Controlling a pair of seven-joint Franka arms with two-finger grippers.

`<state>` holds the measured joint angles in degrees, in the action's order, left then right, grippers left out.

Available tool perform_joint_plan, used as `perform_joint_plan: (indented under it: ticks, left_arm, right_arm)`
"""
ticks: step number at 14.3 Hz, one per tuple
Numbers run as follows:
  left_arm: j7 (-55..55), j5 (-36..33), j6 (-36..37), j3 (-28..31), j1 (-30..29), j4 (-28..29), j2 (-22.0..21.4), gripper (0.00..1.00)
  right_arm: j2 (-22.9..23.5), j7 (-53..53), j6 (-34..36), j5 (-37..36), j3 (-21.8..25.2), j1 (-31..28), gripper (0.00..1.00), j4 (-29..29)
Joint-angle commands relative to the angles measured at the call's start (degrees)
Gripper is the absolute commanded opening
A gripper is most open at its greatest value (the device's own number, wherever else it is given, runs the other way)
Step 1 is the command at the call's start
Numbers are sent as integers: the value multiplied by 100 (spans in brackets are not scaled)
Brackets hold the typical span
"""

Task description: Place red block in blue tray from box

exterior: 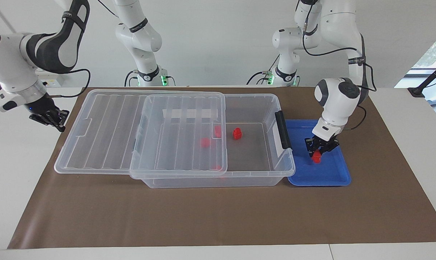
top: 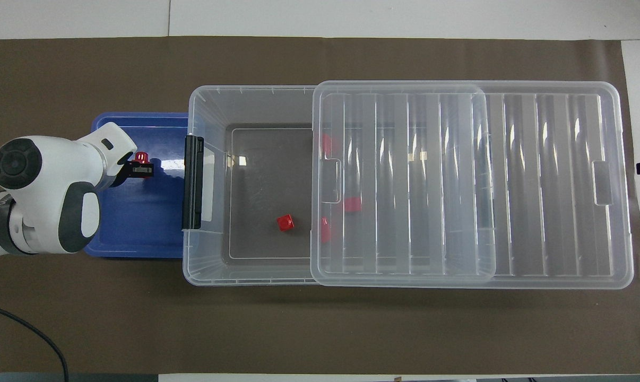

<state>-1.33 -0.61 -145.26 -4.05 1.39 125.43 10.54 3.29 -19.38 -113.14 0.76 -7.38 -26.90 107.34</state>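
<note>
Left gripper (exterior: 318,151) grasping red block (exterior: 316,156) low inside blue tray (exterior: 339,175) | right gripper (exterior: 48,119) clenched, off lid edge (exterior: 64,144)

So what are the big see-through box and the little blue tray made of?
The clear box looks like glossy transparent plastic: the red blocks and the brown mat show through its walls and its ribbed lid. The blue tray seems to be smooth, shiny moulded plastic too, since light glints off its floor and its corners are rounded.

Two high cameras, facing and overhead, share the box (exterior: 218,144) (top: 245,185).
</note>
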Motion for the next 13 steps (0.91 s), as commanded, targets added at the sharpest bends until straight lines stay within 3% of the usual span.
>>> perform_joint_plan:
  ticks: [1,2,3,6,13]
  left_arm:
    - [-43,-53,-134,-26,-121,122,-43,27]
    - [-77,-53,-134,-26,-130,122,-43,80]
    - [-78,-53,-73,-26,-130,87,-43,100]
    - [-43,-53,15,-26,-77,61,-96,100]
    - [-43,-62,1541,-87,-16,-746,-448,100]
  right_arm:
    - [-109,-67,-146,73,-61,1,0,225]
    - [-136,-32,-155,82,-61,18,0,304]
    - [-153,-14,-208,82,-61,97,0,366]
    - [-171,117,-261,82,-105,133,0,401]
    - [-171,943,-199,82,-105,747,0,410]
